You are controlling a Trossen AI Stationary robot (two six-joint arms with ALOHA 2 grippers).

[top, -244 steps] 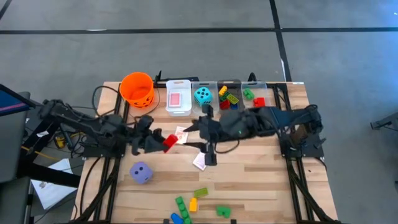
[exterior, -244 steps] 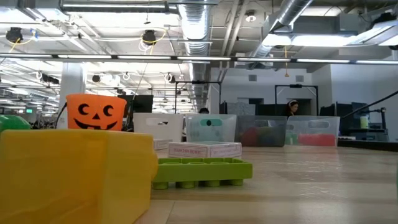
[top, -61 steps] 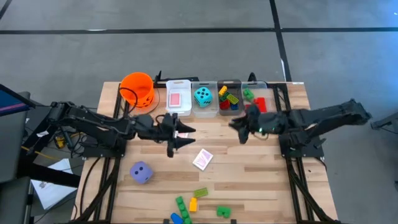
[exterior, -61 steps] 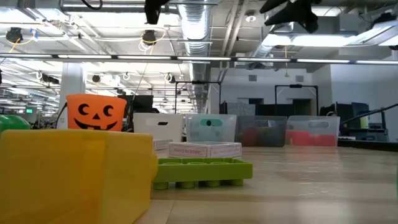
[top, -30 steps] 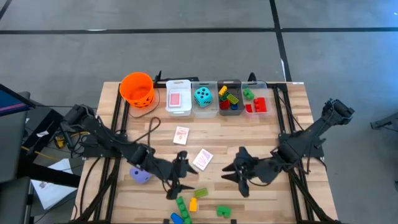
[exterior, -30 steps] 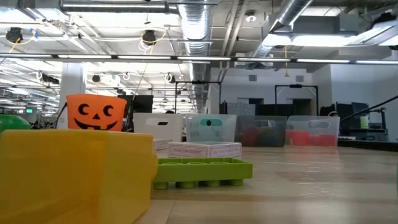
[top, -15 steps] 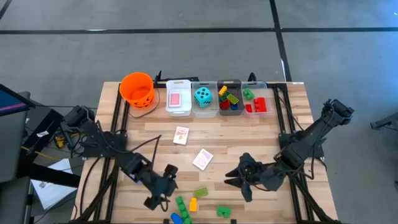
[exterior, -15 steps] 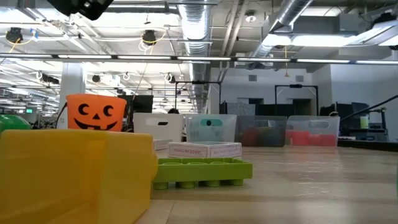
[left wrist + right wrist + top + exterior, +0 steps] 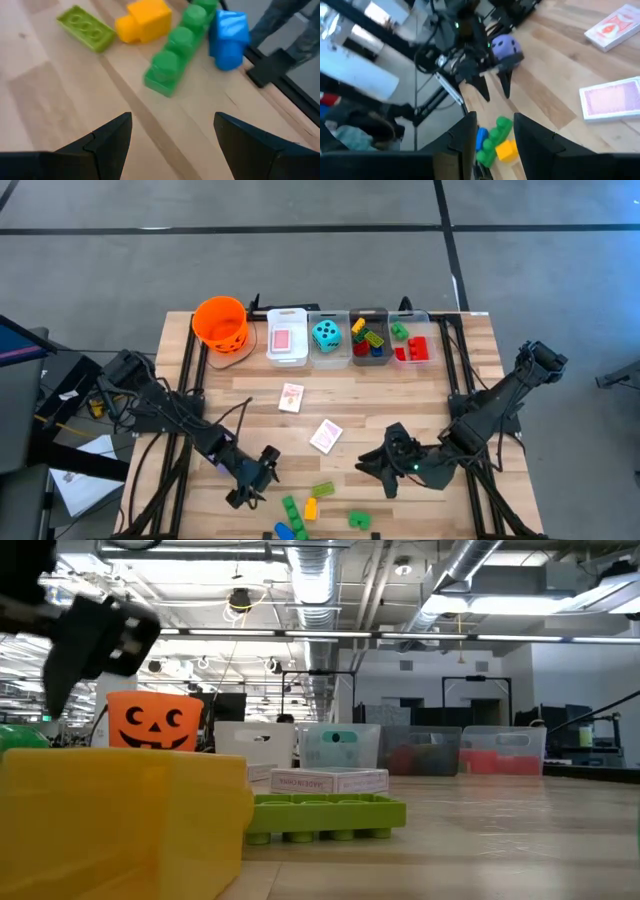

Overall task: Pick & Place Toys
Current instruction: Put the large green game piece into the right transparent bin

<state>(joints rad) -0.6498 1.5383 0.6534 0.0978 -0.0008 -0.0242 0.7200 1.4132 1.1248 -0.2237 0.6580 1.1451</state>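
Note:
Near the table's front edge lie loose bricks: a light green one (image 9: 85, 27), a yellow one (image 9: 145, 20), a long green one (image 9: 177, 47) and a blue one (image 9: 227, 32). My left gripper (image 9: 248, 492) (image 9: 172, 125) hangs open just left of them, slanting down, with nothing between its fingers. The purple die (image 9: 506, 47) sits behind it; the left arm covers it in the high view. Two pink-backed cards (image 9: 291, 397) (image 9: 325, 436) lie flat mid-table. My right gripper (image 9: 375, 470) (image 9: 494, 130) hovers right of the cards, a narrow gap between its fingers, holding nothing.
Along the far edge stand an orange bucket (image 9: 220, 322), a white bin with a card (image 9: 285, 340), a clear bin with a teal die (image 9: 325, 333) and two bins of bricks (image 9: 367, 337) (image 9: 410, 345). Another green brick (image 9: 360, 521) lies at the front edge.
My left gripper has dropped toward the table and swung toward the front edge, rolling as it went; it now shows in the low view's upper left. Its fingers have opened. My right gripper has dropped toward the front edge and rolled somewhat.

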